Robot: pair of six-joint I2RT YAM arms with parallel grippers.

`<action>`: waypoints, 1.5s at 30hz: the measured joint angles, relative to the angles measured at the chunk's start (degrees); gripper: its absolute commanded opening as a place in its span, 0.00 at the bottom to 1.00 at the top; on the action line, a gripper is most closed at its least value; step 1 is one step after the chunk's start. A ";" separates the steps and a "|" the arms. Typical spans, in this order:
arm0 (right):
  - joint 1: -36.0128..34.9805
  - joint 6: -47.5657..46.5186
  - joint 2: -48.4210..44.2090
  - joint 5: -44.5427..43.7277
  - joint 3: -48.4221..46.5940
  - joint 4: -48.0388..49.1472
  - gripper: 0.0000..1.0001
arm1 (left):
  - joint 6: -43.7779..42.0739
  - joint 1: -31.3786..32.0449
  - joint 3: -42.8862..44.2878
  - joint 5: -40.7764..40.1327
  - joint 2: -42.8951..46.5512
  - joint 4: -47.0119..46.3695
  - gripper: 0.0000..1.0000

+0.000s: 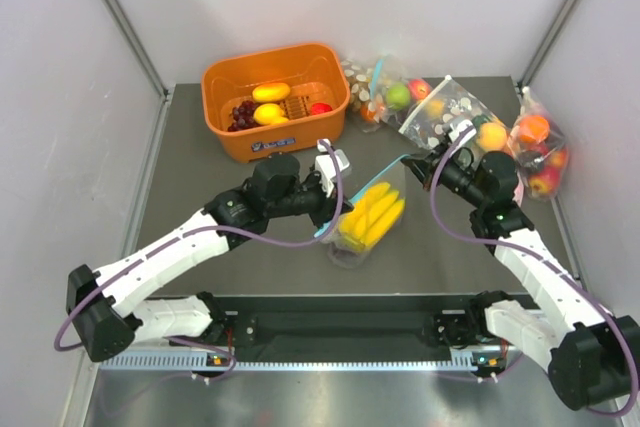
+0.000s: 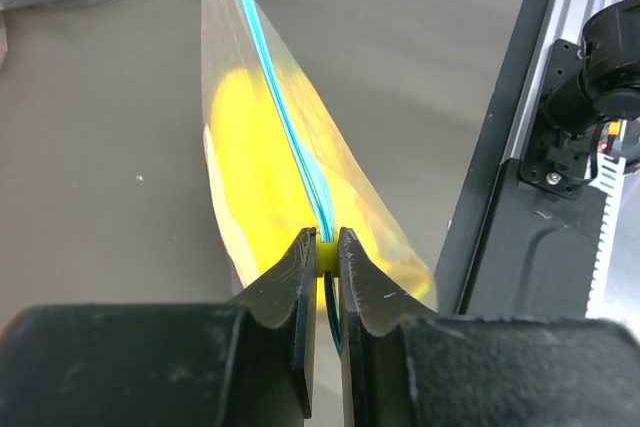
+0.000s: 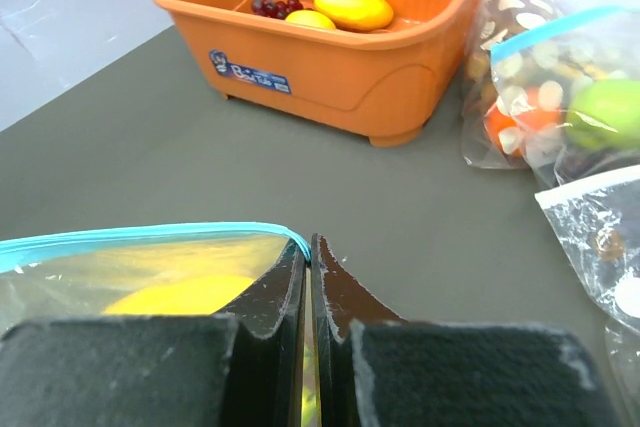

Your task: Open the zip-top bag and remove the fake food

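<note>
The zip-top bag (image 1: 365, 222) is held up off the table at the centre, with its light blue zip strip (image 1: 390, 165) stretched between both grippers. A bunch of yellow bananas (image 1: 372, 215) sits inside it. My left gripper (image 1: 333, 215) is shut on the near end of the zip strip (image 2: 290, 127), pinching a small yellow piece there. My right gripper (image 1: 422, 162) is shut on the far corner of the bag, where the strip (image 3: 150, 235) ends; the bananas (image 3: 170, 297) show through the plastic. Dark grapes (image 1: 243, 113) lie in the orange basket.
The orange basket (image 1: 275, 142) stands at the back left and holds oval yellow fruits (image 1: 271, 92) and a red one. Several other bags of fruit lie at the back right: a dotted bag (image 1: 440, 117), one with a green apple (image 1: 398, 96), and one by the wall (image 1: 540, 152).
</note>
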State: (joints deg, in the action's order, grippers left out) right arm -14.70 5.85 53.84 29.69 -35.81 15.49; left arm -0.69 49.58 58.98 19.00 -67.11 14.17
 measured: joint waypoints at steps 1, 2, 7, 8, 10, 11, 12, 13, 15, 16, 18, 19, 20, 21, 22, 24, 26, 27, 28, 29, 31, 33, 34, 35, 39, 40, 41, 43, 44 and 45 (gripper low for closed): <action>0.35 0.13 0.28 0.04 -0.17 0.04 0.00 | 0.68 0.00 -0.33 -0.35 0.74 0.26 0.08; 0.63 0.22 0.50 0.04 -0.33 0.15 0.00 | 1.05 0.00 -0.55 -0.57 1.33 0.68 0.08; 1.53 0.35 1.14 0.17 -1.16 1.22 0.00 | 4.07 0.00 -1.51 -1.18 4.87 2.25 0.09; 1.66 0.37 1.16 0.20 -1.27 1.27 0.00 | 4.72 0.00 -1.64 -1.29 5.49 2.60 0.09; 1.79 0.37 1.31 0.20 -1.51 1.53 0.00 | 6.03 0.00 -2.01 -1.36 6.75 3.34 0.09; 1.81 0.37 1.40 0.20 -1.51 1.70 0.00 | 6.73 0.00 -2.16 -1.36 7.41 3.98 0.09; 1.81 0.37 1.46 0.20 -1.60 1.64 0.00 | 7.30 0.00 -2.38 -1.36 7.87 4.37 0.09; 1.86 0.37 1.57 0.20 -1.75 1.66 0.00 | 7.80 0.00 -2.62 -1.36 8.26 4.72 0.09; 1.88 0.35 1.79 0.15 -1.84 1.73 0.00 | 8.79 0.00 -3.34 -1.42 9.29 5.57 0.09; 1.97 0.35 1.84 0.15 -1.84 1.64 0.00 | 9.31 0.00 -3.87 -1.60 9.94 6.25 0.09; 2.23 0.33 2.05 0.11 -1.86 1.62 0.00 | 10.10 0.00 -4.76 -2.03 11.23 7.43 0.09; 2.43 0.28 2.23 0.02 -1.99 1.57 0.00 | 10.45 0.00 -5.11 -2.21 11.96 8.09 0.09; 2.64 0.26 2.49 -0.17 -2.25 1.49 0.00 | 10.82 0.00 -5.20 -2.27 12.59 9.03 0.09; 2.91 0.07 2.71 -0.96 -2.49 1.53 0.00 | 11.15 0.00 -5.22 -2.25 13.09 9.90 0.09; 3.61 -0.17 3.06 -1.97 -2.97 1.75 0.00 | 11.37 0.02 -5.25 -2.21 13.79 11.21 0.09; 4.90 -0.37 3.48 -3.67 -3.74 2.12 0.00 | 11.76 0.07 -5.38 -2.16 15.32 13.46 0.09; 5.55 -0.61 3.67 -4.70 -4.11 2.67 0.00 | 12.07 0.07 -5.55 -2.16 16.74 14.75 0.09; 5.60 -0.76 3.69 -4.94 -4.11 2.80 0.00 | 12.24 0.09 -5.57 -2.16 17.20 15.21 0.09; 5.62 -0.83 3.69 -5.14 -4.11 2.80 0.00 | 12.44 0.09 -5.60 -2.16 17.53 15.56 0.09; 5.62 -0.87 3.74 -5.22 -4.11 2.86 0.00 | 12.61 0.11 -5.66 -2.14 17.70 15.82 0.09; 5.62 -0.90 3.80 -5.22 -4.11 2.95 0.00 | 12.85 0.15 -5.97 -2.10 17.73 15.91 0.09; 5.62 -0.70 3.78 -5.03 -4.11 2.95 0.00 | 13.11 0.17 -6.19 -1.92 17.53 15.85 0.08; 5.62 -0.44 3.67 -4.61 -4.11 2.91 0.00 | 13.27 0.17 -6.19 -1.75 17.31 15.78 0.08; 5.62 -0.17 3.54 -4.13 -4.11 2.80 0.01 | 13.53 0.17 -6.21 -1.55 16.98 15.52 0.08; 4.94 4.70 1.77 -1.25 -4.11 0.74 0.26 | 14.73 0.22 -6.91 -0.31 15.80 12.79 0.07; 4.17 5.97 0.85 -1.05 -4.11 -0.02 0.34 | 15.15 0.26 -7.37 -0.09 15.69 11.72 0.06; 3.10 7.06 -0.15 -0.85 -4.09 -0.87 0.49 | 15.52 0.28 -7.69 0.02 15.56 10.78 0.06; -0.52 8.76 -2.69 -2.54 -4.11 -3.34 0.57 | 16.13 0.63 -8.28 -0.48 14.91 8.66 0.05; -2.54 9.27 -3.96 -3.61 -4.11 -4.55 0.76 | 16.35 0.92 -8.41 -0.92 14.40 7.80 0.05; -4.96 10.78 -5.46 -4.92 -4.11 -5.95 0.78 | 16.70 1.60 -8.59 -1.90 13.64 6.64 0.05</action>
State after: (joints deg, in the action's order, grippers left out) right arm -19.66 16.62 48.38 24.77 -39.92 9.54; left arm 16.01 51.18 50.39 17.10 -53.47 20.82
